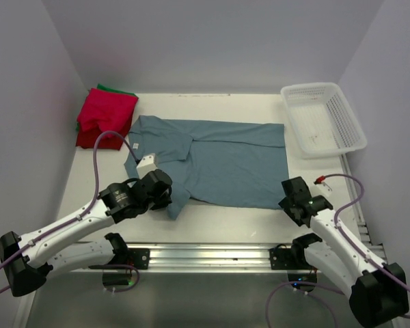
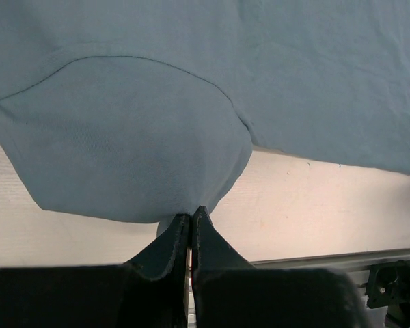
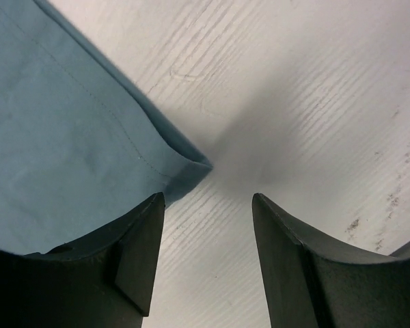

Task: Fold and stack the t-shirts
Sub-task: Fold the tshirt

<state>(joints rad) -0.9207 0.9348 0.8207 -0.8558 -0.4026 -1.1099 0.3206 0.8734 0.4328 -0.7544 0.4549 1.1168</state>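
A dusty blue-grey t-shirt (image 1: pixel 225 160) lies spread flat across the middle of the white table (image 1: pixel 219 220), its collar toward 9 o'clock and its hem toward 3 o'clock in the overhead view. One sleeve (image 2: pixel 123 137) reaches toward 7 o'clock, off the shirt's near edge.

The left gripper (image 2: pixel 191 213) sits at that sleeve. Its two dark fingers are pressed together, and the rounded edge of the sleeve is pinched between their tips. The cloth ahead of the tips is lifted off the table.

The right gripper (image 3: pixel 206 197) is at the shirt's near hem corner (image 3: pixel 191 164), at about 4 o'clock from the table's centre. Its jaws are spread and hold nothing. The stitched corner lies just ahead of the gap, and the cloth runs under the finger on the left of the wrist view; whether that finger touches it cannot be told.

At 10 o'clock, near the far left wall, red folded t-shirts (image 1: pixel 106 116) are stacked on a green one (image 1: pixel 119 89), of which only the edges show. A white mesh basket (image 1: pixel 313 86) stands at 2 o'clock, close beside the blue-grey shirt.
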